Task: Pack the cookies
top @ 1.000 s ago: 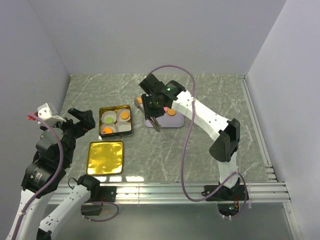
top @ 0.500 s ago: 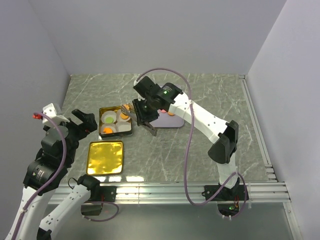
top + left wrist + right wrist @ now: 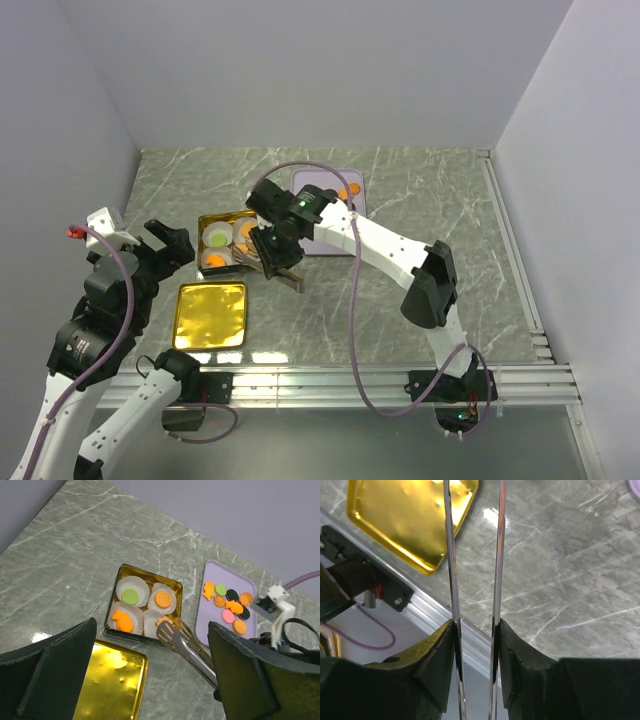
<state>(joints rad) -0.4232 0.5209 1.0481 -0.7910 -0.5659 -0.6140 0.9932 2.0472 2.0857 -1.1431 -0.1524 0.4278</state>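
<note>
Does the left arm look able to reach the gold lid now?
Probably yes. The gold lid lies bare close by the left gripper, whose jaws stand open; the right arm's tongs are over the tin, clear of it.

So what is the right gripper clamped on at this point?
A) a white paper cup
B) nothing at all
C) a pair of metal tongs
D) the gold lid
C. In the right wrist view the right gripper is pinching the two steel arms of the tongs between its fingers, and the left wrist view shows their tips over the tin.
</note>
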